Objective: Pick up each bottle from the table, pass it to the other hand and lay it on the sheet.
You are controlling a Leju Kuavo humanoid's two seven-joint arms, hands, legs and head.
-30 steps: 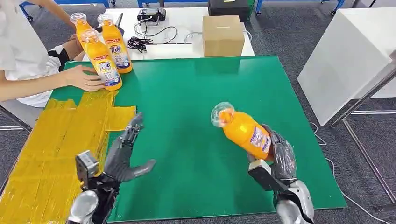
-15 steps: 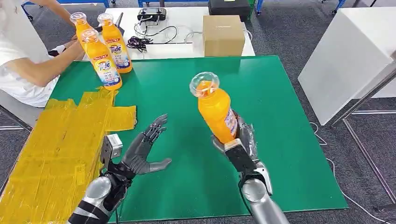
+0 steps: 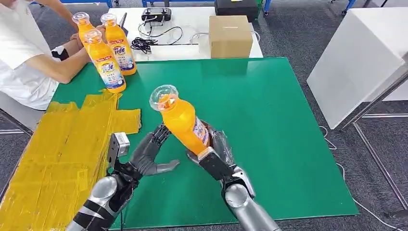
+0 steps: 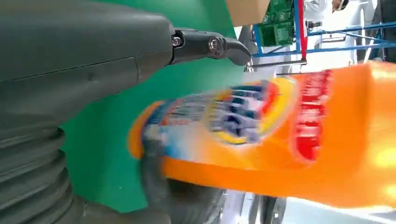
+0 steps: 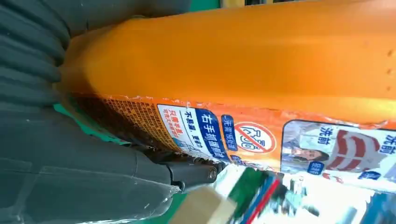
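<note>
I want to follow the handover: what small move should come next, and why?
Probably the left hand should close around the orange bottle: the right hand grips its base, and the left fingers lie open right beside its body.

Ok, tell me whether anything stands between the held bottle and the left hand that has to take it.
Nothing visible does. The right hand holds the orange bottle tilted toward the left hand, whose spread fingers are right beside the bottle's body over bare green mat. The three other bottles stand far off at the mat's corner.
</note>
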